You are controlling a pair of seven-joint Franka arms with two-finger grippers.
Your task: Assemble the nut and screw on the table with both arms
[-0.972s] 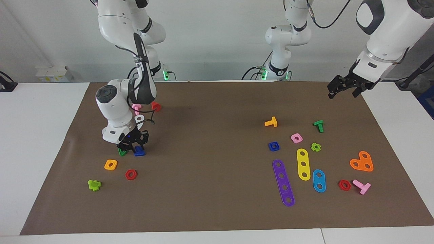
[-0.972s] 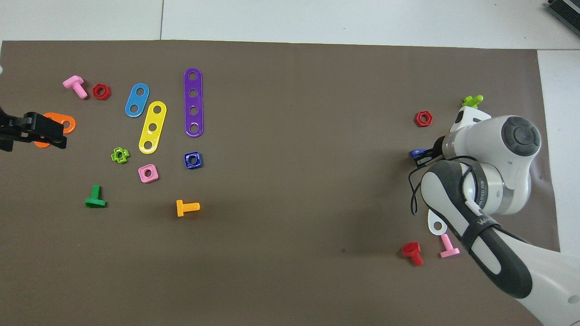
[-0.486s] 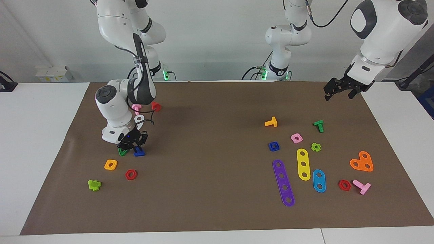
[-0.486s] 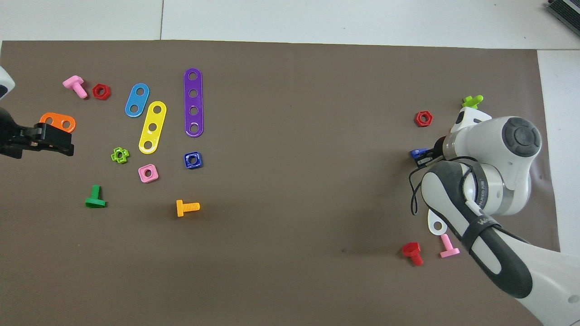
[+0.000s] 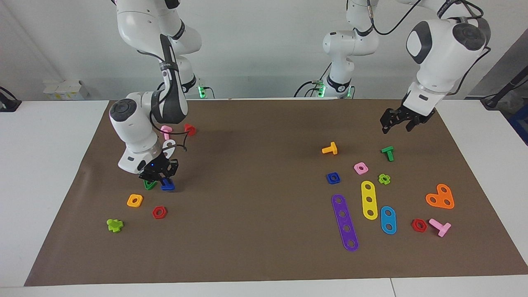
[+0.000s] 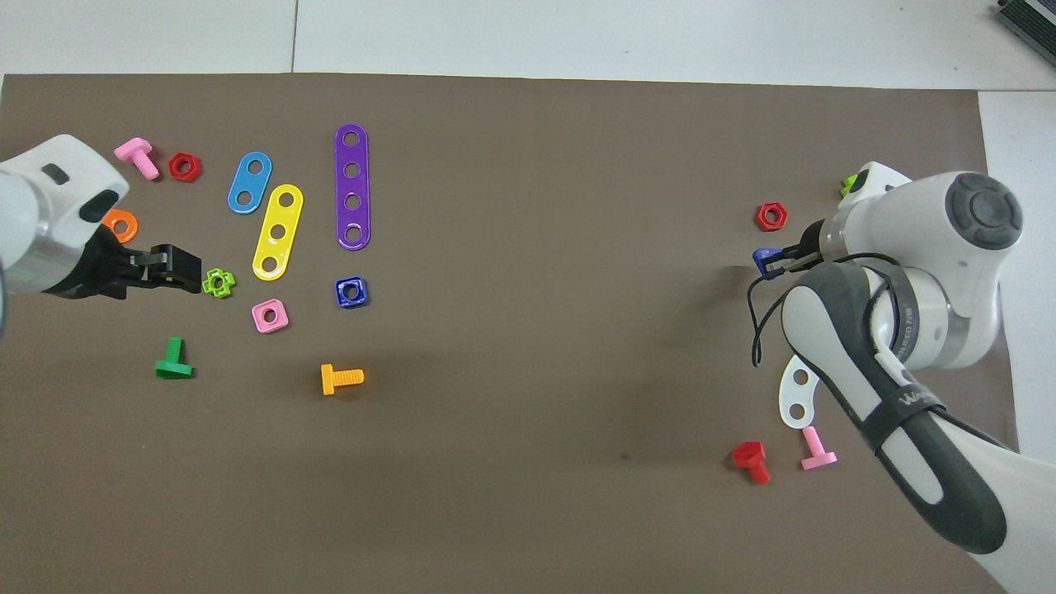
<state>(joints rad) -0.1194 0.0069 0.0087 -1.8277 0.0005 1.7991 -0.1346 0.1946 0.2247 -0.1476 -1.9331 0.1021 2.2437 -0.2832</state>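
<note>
The dark-blue screw (image 5: 167, 186) is at the right arm's end of the brown mat (image 5: 255, 185), beside a green triangular nut (image 5: 149, 184). My right gripper (image 5: 159, 176) is shut on the screw, low over the mat. The screw also shows in the overhead view (image 6: 766, 260), poking out from under the right arm. The dark-blue square nut (image 5: 333, 177) lies flat toward the left arm's end, and shows in the overhead view (image 6: 351, 292). My left gripper (image 5: 396, 122) is open and empty in the air, over the mat beside a light-green flower nut (image 6: 219, 282).
Near the nut lie a pink square nut (image 5: 361, 168), an orange bolt (image 5: 330, 149), a green bolt (image 5: 387, 153) and purple (image 5: 345, 222), yellow (image 5: 369, 199) and blue (image 5: 388, 220) strips. An orange square nut (image 5: 135, 200) and a red hex nut (image 5: 159, 212) lie near the screw.
My left gripper has come down and moved inward from the mat's edge toward the loose parts. My right gripper has shifted slightly with the blue screw in it.
</note>
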